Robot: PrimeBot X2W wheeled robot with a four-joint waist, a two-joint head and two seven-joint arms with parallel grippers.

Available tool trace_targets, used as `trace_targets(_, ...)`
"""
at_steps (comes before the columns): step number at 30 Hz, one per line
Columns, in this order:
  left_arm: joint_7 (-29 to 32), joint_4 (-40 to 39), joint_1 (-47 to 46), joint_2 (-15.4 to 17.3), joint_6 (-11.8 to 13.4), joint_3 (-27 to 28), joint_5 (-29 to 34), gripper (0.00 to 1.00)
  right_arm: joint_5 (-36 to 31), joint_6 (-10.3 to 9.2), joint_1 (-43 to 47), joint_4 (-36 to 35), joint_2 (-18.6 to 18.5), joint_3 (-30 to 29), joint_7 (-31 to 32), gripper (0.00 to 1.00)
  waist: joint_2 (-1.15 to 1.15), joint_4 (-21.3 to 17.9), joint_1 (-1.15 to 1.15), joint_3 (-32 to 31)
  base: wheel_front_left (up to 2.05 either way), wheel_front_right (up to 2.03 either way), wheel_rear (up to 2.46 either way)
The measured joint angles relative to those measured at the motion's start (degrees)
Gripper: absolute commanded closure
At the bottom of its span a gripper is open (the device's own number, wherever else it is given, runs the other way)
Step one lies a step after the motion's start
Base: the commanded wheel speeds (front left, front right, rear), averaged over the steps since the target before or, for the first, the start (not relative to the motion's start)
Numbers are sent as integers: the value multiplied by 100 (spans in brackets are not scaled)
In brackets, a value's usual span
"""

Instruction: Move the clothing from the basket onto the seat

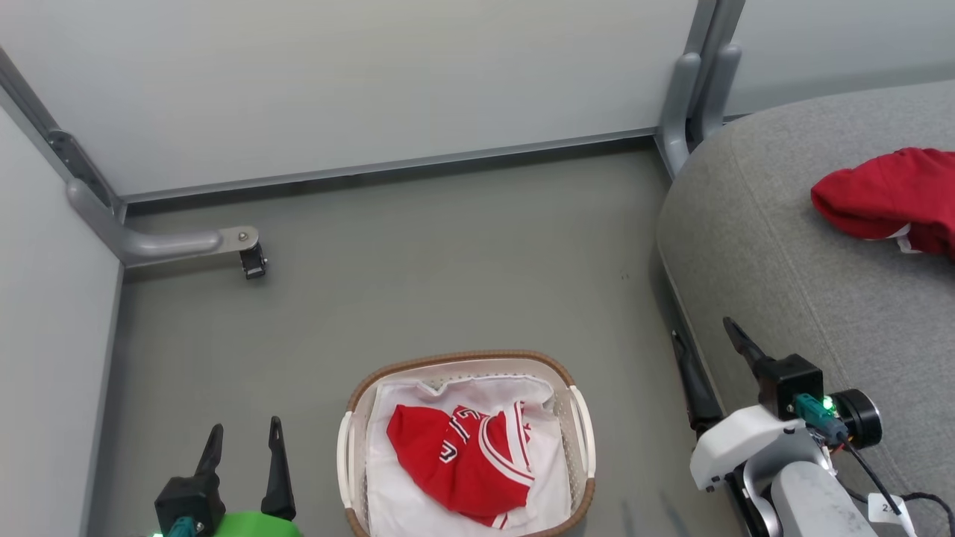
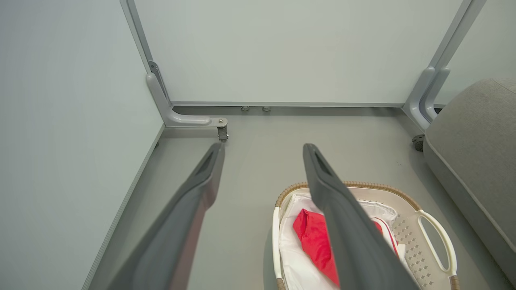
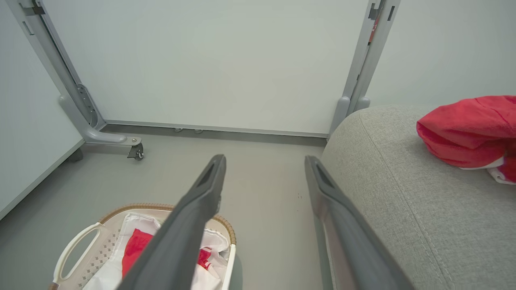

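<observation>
Lying crumpled in the basket (image 1: 462,358) at six o'clock, the red jersey (image 1: 459,455) awaits pickup; another red garment (image 1: 884,195) already rests on the seat (image 1: 783,283) at three o'clock. The left end effector (image 1: 246,426) and right end effector (image 1: 701,330) flank the basket, both spread wide and empty, likely readying a reach.

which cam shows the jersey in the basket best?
Head view: the jersey lies unobstructed in the basket, lettering visible. Left wrist: a finger covers its middle. Right wrist: a finger hides most.
</observation>
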Motion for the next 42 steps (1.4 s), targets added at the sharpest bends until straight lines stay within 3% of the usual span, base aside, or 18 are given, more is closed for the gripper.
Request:
trace_targets(21, 0, -22, 386, -4, 60, -225, -73, 0, 118, 0, 336, -24, 3, 116, 0, 0, 0, -68, 0, -125, 0, 0, 0)
trace_targets(30, -1, 202, 158, -7, 32, -436, -116, 0, 172, 0, 29, -171, 4, 299, 0, 0, 0, -200, 0, 187, 0, 0, 0)
trace_targets(42, -1, 469, -748, -10, -48, -768, -43, 0, 333, 0, -626, -611, 3, 503, 0, 0, 0, -372, 0, 1061, 0, 0, 0)
